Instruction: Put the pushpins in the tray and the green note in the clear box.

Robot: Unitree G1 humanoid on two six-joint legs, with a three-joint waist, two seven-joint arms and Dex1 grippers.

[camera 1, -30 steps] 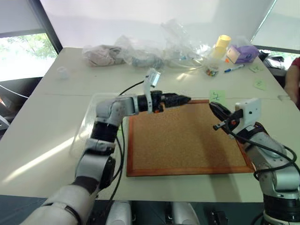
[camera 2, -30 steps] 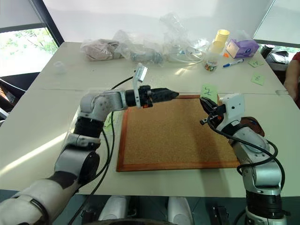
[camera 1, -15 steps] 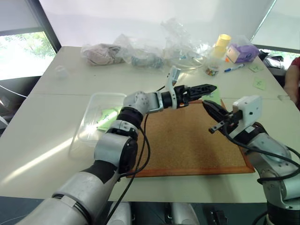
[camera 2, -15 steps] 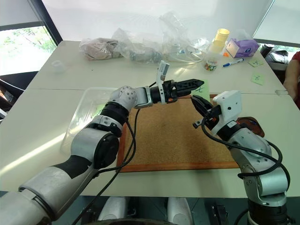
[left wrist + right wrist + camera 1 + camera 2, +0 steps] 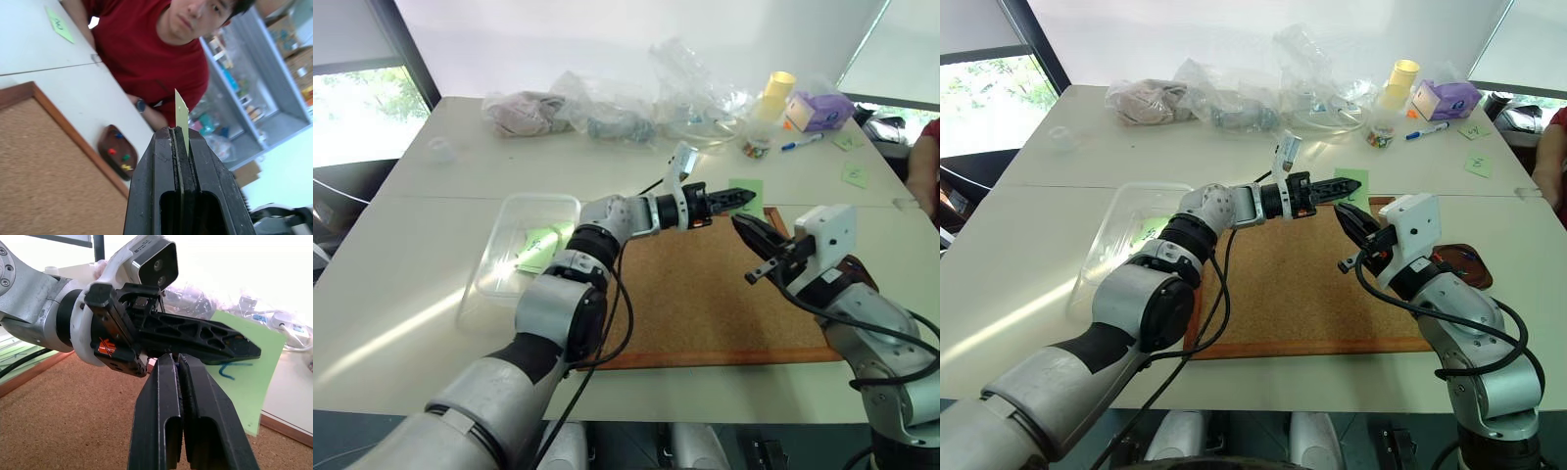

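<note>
The small square pale green paper note (image 5: 1349, 186) with a dark scribble is pinched between the closed jaws of the left gripper (image 5: 1332, 191). It is held on edge over the far side of the big cork board (image 5: 1302, 284) with the wooden frame. In the left wrist view the thin edge of the note (image 5: 181, 120) is seen sticking out past the shut black fingers (image 5: 164, 166). From the middle of the cork board, the note is at about 1 o'clock.

The right gripper (image 5: 1349, 231) is held just below the left one, near it, and the note is also held by it. Its jaws are closed and the edge of the note is held in them.

The small glossy dark brown oval tray (image 5: 119, 156) is set on the bench just beside the right edge of the cork board, at about 3 o'clock from the board's middle. Four tiny pushpins (image 5: 120, 154) with coloured heads can be counted in it: one blue, one red, one green and one yellow.

The shallow clear plastic box (image 5: 514, 257) with rounded corners is set on the bench at about 9 o'clock from the board, just beside its left edge. Some pale green paper (image 5: 540, 245) is seen in it, but the sheets cannot be counted.

One more green note (image 5: 59, 24) is lying on the bench in front of a person in a red shirt (image 5: 146, 54).
</note>
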